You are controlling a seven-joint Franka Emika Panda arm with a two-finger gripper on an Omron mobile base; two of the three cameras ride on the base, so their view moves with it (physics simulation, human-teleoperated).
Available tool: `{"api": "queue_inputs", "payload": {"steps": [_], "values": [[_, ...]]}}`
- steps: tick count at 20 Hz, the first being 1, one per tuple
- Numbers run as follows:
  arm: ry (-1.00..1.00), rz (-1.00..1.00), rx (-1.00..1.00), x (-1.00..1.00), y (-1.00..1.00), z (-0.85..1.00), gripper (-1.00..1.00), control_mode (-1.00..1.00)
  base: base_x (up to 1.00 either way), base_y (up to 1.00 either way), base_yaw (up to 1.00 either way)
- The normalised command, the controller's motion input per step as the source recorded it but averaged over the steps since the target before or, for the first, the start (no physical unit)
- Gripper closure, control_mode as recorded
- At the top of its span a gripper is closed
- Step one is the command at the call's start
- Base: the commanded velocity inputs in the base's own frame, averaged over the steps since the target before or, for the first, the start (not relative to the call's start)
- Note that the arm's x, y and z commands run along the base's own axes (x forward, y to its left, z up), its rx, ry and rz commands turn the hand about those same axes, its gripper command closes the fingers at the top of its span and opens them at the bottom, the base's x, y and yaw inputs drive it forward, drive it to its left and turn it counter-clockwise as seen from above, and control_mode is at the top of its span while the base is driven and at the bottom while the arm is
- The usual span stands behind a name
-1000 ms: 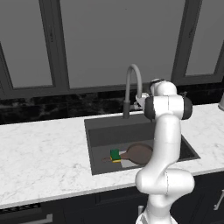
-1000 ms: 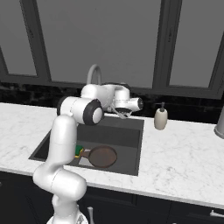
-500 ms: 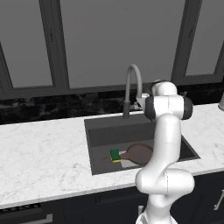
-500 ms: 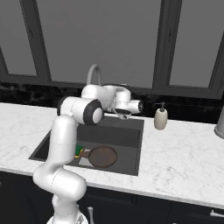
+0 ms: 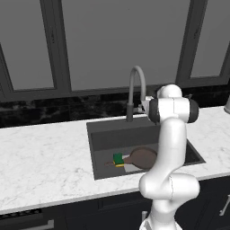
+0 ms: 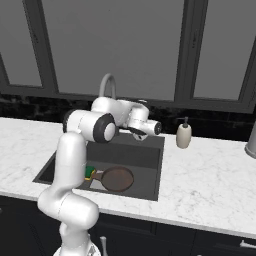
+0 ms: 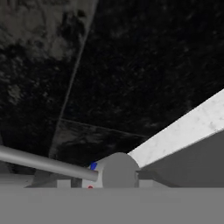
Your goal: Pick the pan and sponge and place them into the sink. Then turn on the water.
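The pan (image 6: 118, 178) lies in the sink (image 6: 150, 170), with the sponge (image 6: 89, 172) touching its handle side. The gripper (image 6: 134, 131) is level with the faucet (image 6: 106, 86) base, above the basin's rear; its jaw state cannot be determined. A soap bottle (image 6: 183, 135) stands on the counter (image 6: 210, 175) right of the sink.

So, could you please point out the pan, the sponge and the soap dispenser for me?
pan (image 6: 118, 179), right base view, middle of its round dish.
sponge (image 5: 118, 158), left base view, its green top.
soap dispenser (image 6: 183, 136), right base view, middle of its pale bottle.
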Motion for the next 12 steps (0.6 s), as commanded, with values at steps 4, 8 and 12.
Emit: {"api": "queue_inputs", "payload": {"steps": [4, 8, 12], "values": [[0.13, -0.14, 0.12, 0.13, 0.0, -0.04, 1.0, -1.0, 0.0, 0.0, 0.0], [0.1, -0.03, 0.17, 0.2, 0.0, -0.23, 1.0, -1.0, 0.0, 0.0, 0.0], [0.08, 0.0, 0.2, 0.25, 0.0, -0.28, 1.0, -1.0, 0.0, 0.0, 0.0]]}}
